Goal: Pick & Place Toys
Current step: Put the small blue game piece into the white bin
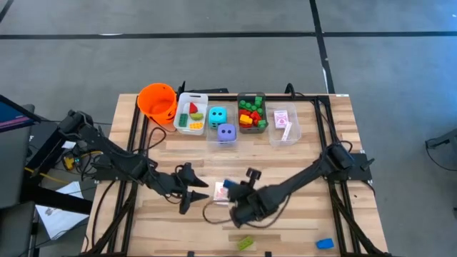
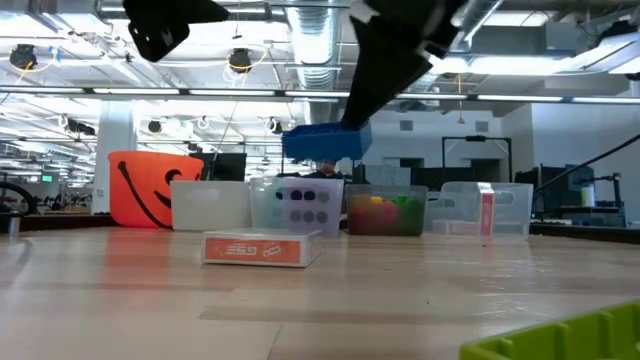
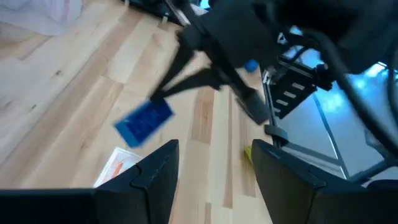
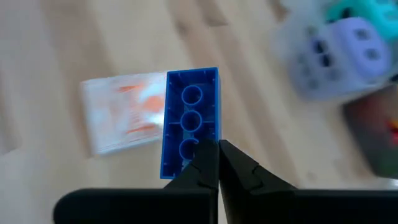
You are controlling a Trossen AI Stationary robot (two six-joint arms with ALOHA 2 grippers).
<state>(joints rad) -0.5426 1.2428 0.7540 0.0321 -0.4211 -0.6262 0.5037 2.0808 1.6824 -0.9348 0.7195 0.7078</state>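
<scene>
1. High view: judged partly done, with bricks, a wedge, two dice point(image 1: 221, 123) and cards point(image 1: 283, 118) already lying in the clear bins point(image 1: 191, 114) well beyond both grippers; still loose were a card pack point(image 1: 221, 190) just beside the right gripper point(image 1: 228, 191), plus a green brick point(image 1: 245, 243) and another blue one point(image 1: 325, 243) nearer the table edge
2. Low view: blue brick point(image 2: 326, 142) carried above the card pack, off the table; left arm cut off at the top
3. Left wrist view: left gripper point(image 3: 214, 165) half open, holding nothing, moving near the brick
4. Right wrist view: right gripper pinched tight on the brick's long side wall; dice beyond blurred
</scene>
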